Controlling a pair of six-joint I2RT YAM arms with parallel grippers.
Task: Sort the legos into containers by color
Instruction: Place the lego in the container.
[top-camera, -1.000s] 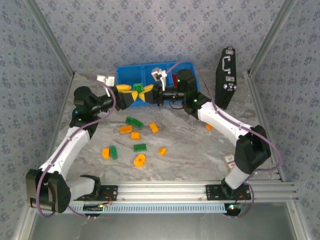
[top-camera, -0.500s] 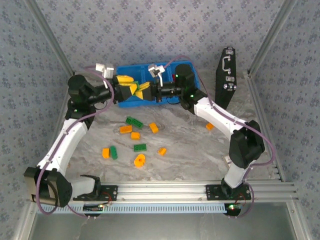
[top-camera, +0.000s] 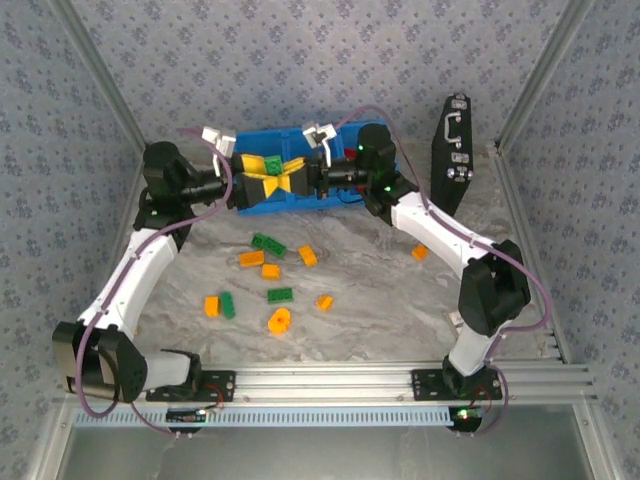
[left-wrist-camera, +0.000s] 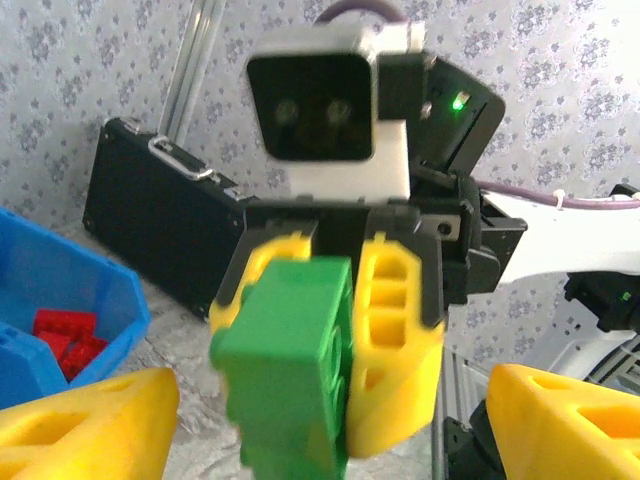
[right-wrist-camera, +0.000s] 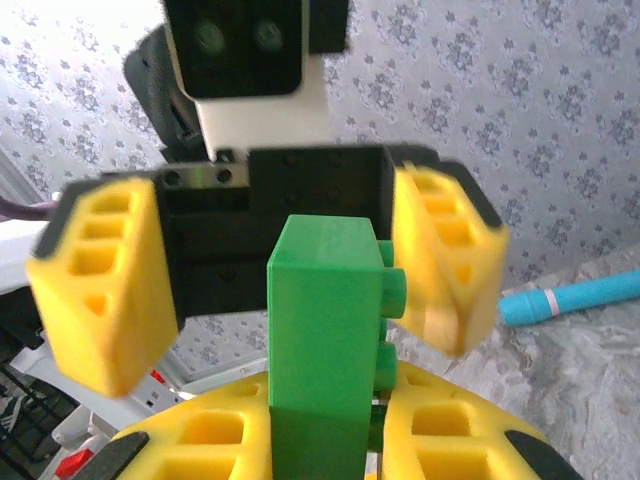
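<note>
A glossy green lego (left-wrist-camera: 285, 375), blocky with round studs on its side, is pinched between the hollow-celled yellow fingers of the right hand (left-wrist-camera: 318, 385) over the blue plastic tray (top-camera: 262, 208). The left hand (right-wrist-camera: 275, 285) faces it, spread wide, not touching. Orange and green legos (top-camera: 268, 243) lie scattered on the marbled tabletop (top-camera: 380, 290)

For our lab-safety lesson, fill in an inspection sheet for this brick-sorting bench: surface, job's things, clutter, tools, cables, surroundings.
Surface: grey marbled tabletop, no spills seen.
Job's things: blue tray at the rear, red bricks in one compartment; orange and green loose bricks in front of it.
Clutter: black case standing on edge, rear right; teal cylinder lying on the table.
Tools: right tool shut on a green brick; left tool open, fingers either side of it.
Cables: purple cables looping along both arms, no snag seen.
Surroundings: patterned walls, aluminium frame.
</note>
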